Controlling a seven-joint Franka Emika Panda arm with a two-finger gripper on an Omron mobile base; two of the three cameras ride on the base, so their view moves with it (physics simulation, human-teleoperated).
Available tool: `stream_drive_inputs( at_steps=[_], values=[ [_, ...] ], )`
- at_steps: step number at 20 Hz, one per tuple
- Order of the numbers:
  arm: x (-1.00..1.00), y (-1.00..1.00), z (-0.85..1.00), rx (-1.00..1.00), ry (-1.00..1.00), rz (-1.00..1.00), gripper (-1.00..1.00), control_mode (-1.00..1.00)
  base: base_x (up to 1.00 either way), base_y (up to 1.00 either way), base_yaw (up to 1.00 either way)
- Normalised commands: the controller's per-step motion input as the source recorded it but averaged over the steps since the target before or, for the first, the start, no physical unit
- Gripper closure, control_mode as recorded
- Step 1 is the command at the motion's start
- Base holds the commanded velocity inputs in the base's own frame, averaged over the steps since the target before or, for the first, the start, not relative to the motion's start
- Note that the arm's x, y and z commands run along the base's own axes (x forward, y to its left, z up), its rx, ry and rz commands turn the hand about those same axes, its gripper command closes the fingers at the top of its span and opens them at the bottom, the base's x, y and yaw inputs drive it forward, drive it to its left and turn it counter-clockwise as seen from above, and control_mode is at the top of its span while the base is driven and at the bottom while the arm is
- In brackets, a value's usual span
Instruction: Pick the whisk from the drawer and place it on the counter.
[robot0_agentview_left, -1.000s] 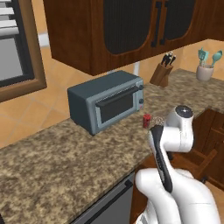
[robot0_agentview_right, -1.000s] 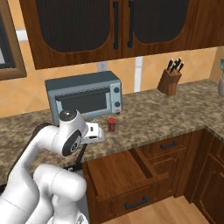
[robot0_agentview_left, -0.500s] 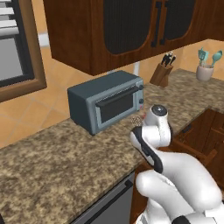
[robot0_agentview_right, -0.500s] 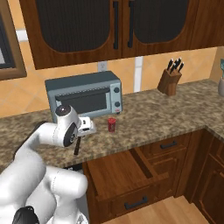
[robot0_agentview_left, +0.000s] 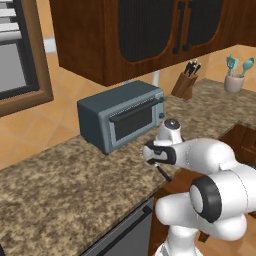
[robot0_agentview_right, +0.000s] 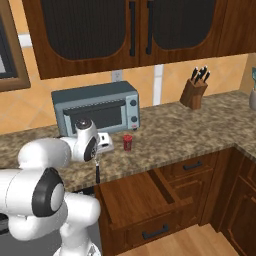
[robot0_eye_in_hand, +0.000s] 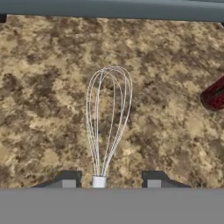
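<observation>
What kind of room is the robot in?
It looks like a kitchen. A toaster oven and a knife block stand on a speckled stone counter, with dark wooden cupboards above it and an open drawer below.

On the tabletop (robot0_agentview_left: 60, 185) the toaster oven (robot0_agentview_left: 121, 120) stands by the wall, with the white arm (robot0_agentview_left: 200, 165) just before it, a knife block (robot0_agentview_left: 184, 83) to its right, and a utensil cup (robot0_agentview_left: 234, 80) beyond that.
</observation>
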Motion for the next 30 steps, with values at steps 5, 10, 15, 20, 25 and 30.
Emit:
stream_drive_inputs(
  at_steps=[5,10,15,20,25,30],
  values=[
    [-0.52,0.00,0.14,0.00,-0.09,0.01,-1.00,-1.00,0.00,0.00,0.00],
    [-0.99,-0.04,0.48,0.00,-0.13,0.00,-1.00,-1.00,0.00,0.00,0.00],
    [-0.92,-0.21,0.70,0.03,-0.20,0.01,-1.00,-1.00,0.00,0.00,0.00],
    [-0.58,-0.41,0.73,0.09,-0.28,0.00,-1.00,-1.00,0.00,0.00,0.00],
    [-0.02,-0.29,0.40,0.12,-0.10,0.04,-1.00,-1.00,0.00,0.00,0.00],
    [0.00,-0.07,0.00,0.01,0.00,0.02,-1.00,-1.00,0.00,0.00,0.00]
  ],
)
